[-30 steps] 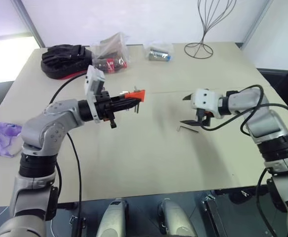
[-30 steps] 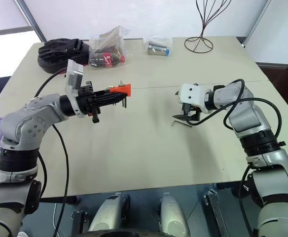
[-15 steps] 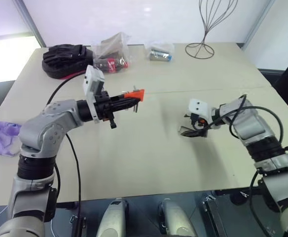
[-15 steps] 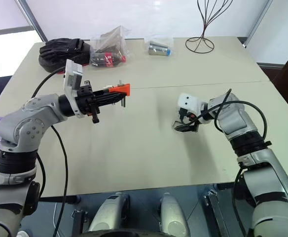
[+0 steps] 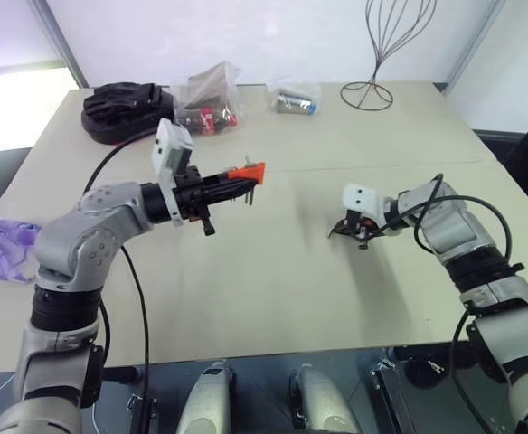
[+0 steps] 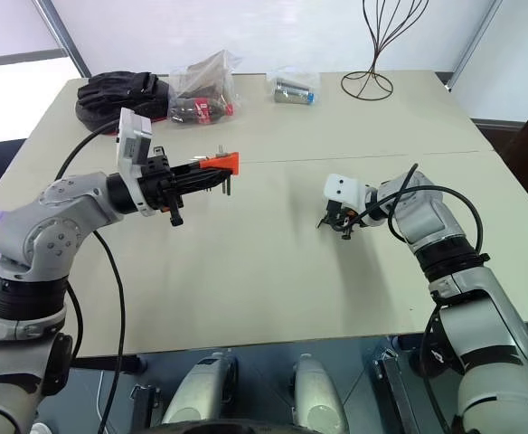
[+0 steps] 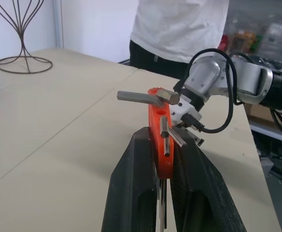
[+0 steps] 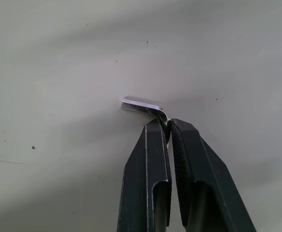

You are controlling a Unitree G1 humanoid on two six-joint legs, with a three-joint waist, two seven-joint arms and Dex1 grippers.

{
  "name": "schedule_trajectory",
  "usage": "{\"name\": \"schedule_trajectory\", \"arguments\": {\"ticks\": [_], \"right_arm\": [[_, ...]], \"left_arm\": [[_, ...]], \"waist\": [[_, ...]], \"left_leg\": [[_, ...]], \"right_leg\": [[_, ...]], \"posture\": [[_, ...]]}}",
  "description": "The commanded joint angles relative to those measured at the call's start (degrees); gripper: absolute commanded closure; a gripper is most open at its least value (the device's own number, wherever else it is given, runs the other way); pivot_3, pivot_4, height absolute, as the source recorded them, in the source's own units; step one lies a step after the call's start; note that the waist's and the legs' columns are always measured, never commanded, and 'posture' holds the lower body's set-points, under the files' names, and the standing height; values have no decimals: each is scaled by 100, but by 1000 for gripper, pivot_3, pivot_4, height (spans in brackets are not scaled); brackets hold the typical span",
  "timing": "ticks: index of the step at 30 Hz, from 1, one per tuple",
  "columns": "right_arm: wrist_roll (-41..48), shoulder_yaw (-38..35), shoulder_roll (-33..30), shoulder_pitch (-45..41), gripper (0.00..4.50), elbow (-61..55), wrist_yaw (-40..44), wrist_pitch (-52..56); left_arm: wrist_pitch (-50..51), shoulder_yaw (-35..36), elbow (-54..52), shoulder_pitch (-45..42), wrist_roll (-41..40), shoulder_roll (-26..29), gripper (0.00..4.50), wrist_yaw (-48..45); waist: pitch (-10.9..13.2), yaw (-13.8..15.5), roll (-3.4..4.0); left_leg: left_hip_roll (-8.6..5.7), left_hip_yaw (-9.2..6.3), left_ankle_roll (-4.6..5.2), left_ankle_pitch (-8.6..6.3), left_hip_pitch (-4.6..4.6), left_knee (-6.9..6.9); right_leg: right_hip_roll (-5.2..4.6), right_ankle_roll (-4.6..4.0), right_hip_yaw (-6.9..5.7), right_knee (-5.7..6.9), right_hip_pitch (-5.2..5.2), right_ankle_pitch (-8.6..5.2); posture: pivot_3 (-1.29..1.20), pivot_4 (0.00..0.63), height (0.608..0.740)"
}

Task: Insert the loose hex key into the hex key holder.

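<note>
Protruding from the shut right end effector (image 8: pixel 169 126): loose hex key (image 8: pixel 143 107).

Loose hex key (image 8: pixel 143 107) shaft hidden between jaws

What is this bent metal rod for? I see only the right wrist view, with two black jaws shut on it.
Observer: The loose hex key goes into the hex key holder, a red-orange block that the left gripper holds above the table.
Operator: Is that block empty?
Observer: No, short dark keys stick out of it.
Operator: Anyone watching?
Observer: A person in a white shirt stands beside the table.
</note>
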Motion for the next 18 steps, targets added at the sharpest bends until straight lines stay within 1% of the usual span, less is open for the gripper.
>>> {"name": "schedule_trajectory", "arguments": {"ticks": [1,2,5,7,8,14,18], "right_arm": [[41,-453,267,-115,4403,97,-791,187],[147,-692,425,-196,4403,155,-1158,90],[681,-1646,997,-369,4403,60,-2298,-758],[1050,-2142,1365,-366,4403,-337,-2836,-872],[1236,-2309,1539,-312,4403,-667,-2996,-739],[2053,-2794,2417,15,4403,-2423,-3857,-297],[2441,-2796,2783,129,4403,-3201,-4132,-141]], "left_arm": [[-131,109,-161,-38,-10,7,4500,18],[-144,110,-149,-49,-5,-2,4500,22],[-204,90,-100,-82,38,-52,4500,45],[-246,62,-68,-102,85,-98,4500,65],[-269,52,-55,-107,113,-120,4500,72],[-454,-41,53,-123,348,-219,4500,124],[-524,-69,158,-220,441,-329,4500,179]], "waist": [[0,-8,0],[0,-10,0],[3,-33,5],[4,-31,7],[4,-26,7],[4,13,7],[5,11,8]], "left_leg": [[0,-1,0,0,0,0],[1,-2,0,0,0,0],[3,-3,0,0,-4,-4],[3,-4,0,0,-13,-8],[4,-5,0,0,-20,-9],[13,-12,0,-1,-27,-8],[11,-11,1,-1,-27,-6]], "right_leg": [[0,0,0,1,0,0],[0,0,0,3,-1,0],[2,0,6,10,-15,0],[2,0,9,10,-28,0],[2,1,9,10,-35,0],[-2,1,6,8,-38,0],[-4,1,6,9,-35,0]], "posture": [[0,150,740],[0,150,740],[0,150,740],[0,150,740],[0,150,740],[0,150,740],[0,150,740]]}}
